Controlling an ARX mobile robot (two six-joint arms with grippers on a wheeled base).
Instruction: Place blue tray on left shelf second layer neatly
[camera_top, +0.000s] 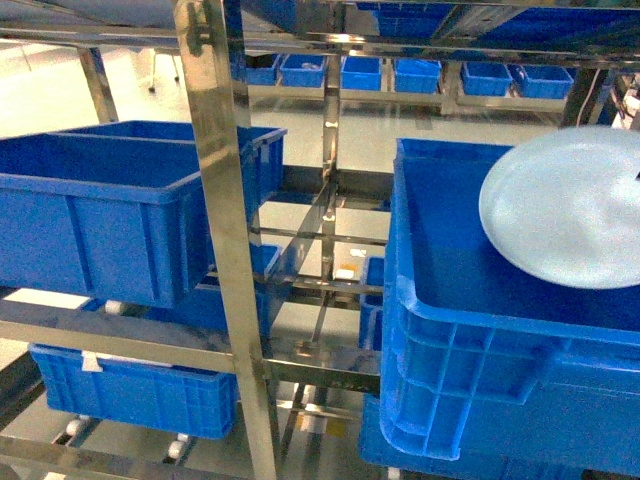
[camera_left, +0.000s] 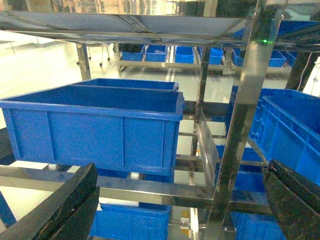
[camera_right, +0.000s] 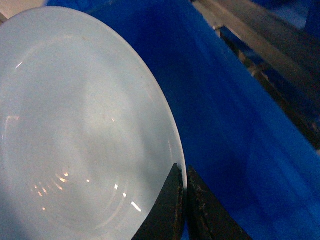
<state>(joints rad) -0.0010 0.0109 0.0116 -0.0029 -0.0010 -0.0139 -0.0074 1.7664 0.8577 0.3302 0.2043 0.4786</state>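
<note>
**Right pincer pinching white plate rim, plate over right-hand crate**

Right pincer: fingers closed to a thin slit with the rim of the white plate clamped between them. Grip is at the plate's lower right edge in the right wrist view; the rest of the plate spreads up and left from the fingertips. Only the fingertips show, at the bottom of the frame.

Head view: white plate sits tilted, face toward the camera, above the open top of the big right crate. Its right edge runs out of frame, so the pincer itself is not visible there. Cannot tell if the plate's lower edge touches the crate floor.

Left pincer: fingers spread wide, one at each bottom corner of the left wrist view, nothing between them. It faces the left shelf second layer, where a left crate rests on the steel rails and white rollers.

In the head view the left crate is on the left shelf second layer, well apart from the plate, with a steel upright post between them. More blue crates stand on a rack in the background.
</note>
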